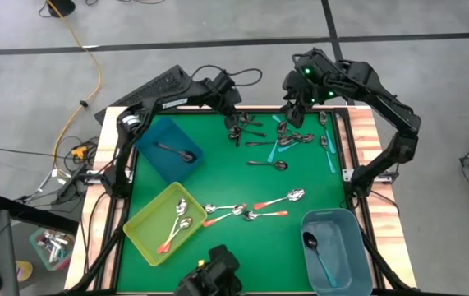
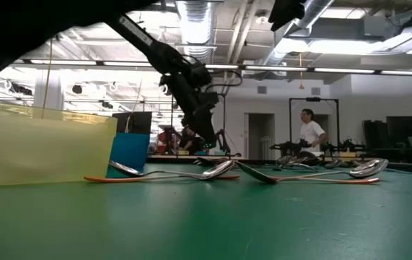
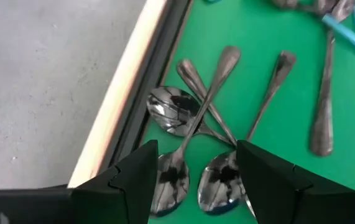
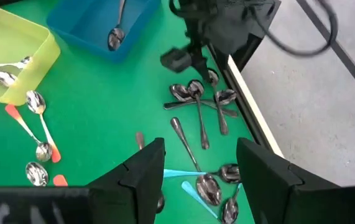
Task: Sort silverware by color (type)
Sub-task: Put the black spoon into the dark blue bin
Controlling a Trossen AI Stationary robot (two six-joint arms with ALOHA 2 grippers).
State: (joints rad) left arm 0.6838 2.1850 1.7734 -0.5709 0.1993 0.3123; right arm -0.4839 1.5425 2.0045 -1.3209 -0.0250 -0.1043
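Note:
Four all-dark-grey spoons (image 3: 209,106) lie crossed on the green table by its far edge. My left gripper (image 3: 196,186) is open just above them, fingers either side of their bowls, touching nothing; it also shows in the high view (image 1: 236,125). Teal-handled spoons (image 1: 291,141) lie right of that pile. Orange-handled spoons (image 1: 250,210) lie in the middle near part. My right gripper (image 4: 199,180) is open and empty, raised over the far right of the table (image 1: 295,107).
A blue bin (image 1: 168,148) at far left holds a dark spoon. A yellow-green bin (image 1: 167,224) at near left holds orange-handled spoons. A grey-blue bin (image 1: 338,251) at near right holds a teal-handled spoon. The table's wooden far rim (image 3: 124,99) runs beside the dark spoons.

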